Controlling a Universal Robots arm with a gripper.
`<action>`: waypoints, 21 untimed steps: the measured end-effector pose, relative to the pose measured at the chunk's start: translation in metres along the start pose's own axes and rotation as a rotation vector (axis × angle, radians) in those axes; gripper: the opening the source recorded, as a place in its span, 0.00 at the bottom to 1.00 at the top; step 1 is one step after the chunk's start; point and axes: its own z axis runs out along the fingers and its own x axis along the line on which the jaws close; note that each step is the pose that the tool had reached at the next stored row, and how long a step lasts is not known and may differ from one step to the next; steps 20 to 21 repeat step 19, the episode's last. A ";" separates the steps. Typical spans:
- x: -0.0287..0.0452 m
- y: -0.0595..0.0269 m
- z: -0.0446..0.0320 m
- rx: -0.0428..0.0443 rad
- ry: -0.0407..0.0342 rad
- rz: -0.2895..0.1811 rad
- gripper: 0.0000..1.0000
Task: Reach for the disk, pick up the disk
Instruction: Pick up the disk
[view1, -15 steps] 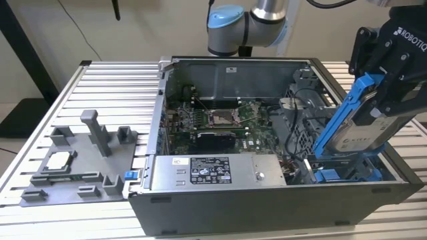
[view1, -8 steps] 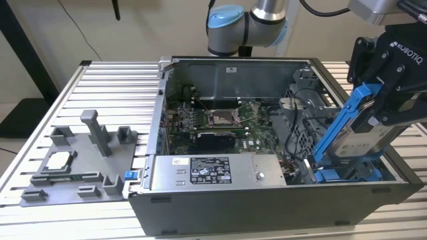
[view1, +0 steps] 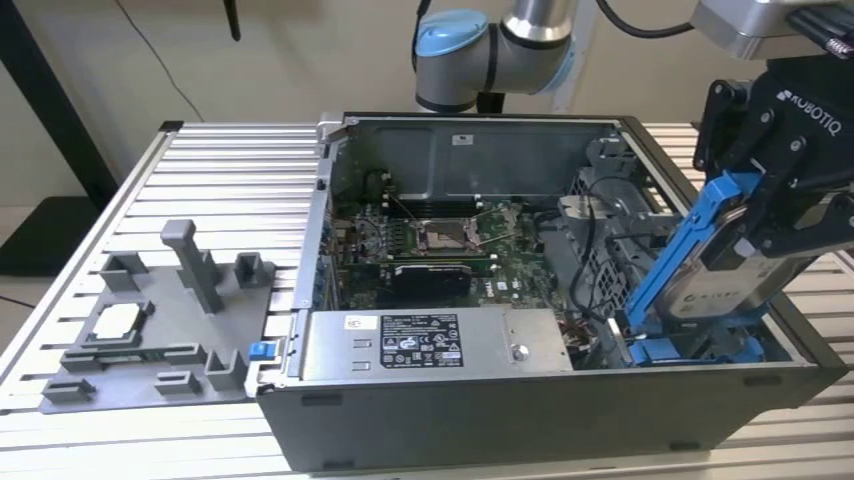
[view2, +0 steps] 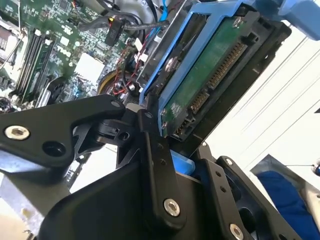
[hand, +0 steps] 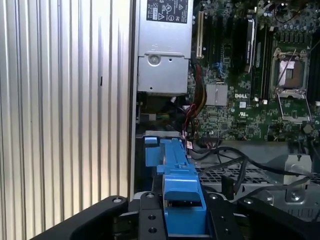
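Exterior view gives me one disk (view1: 721, 265) in its blue frame, tilted up at the open computer case's (view1: 534, 420) right end, my gripper (view1: 781, 215) clenched on it. One grey power box (view1: 434, 345) sits along the case's near wall, and one grey holder tray (view1: 147, 335) lies on the bench's (view1: 214, 160) left part. Second wrist view adds the disk's green underside (view2: 215, 70) with its connector; first wrist view shows the frame's edge (hand: 177, 187) between my fingers (hand: 150, 217).

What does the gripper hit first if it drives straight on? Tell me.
Likely the blue bay in the computer case. The gripper, jaws shut on the disk, points down toward it; depth is unclear.
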 end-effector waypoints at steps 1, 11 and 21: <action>0.0007 0.0000 0.0000 -0.0001 0.0018 0.003 0.00; 0.0044 0.0000 0.0014 -0.0107 0.0060 0.030 0.00; 0.0045 0.0000 0.0018 -0.0160 0.0059 0.035 0.00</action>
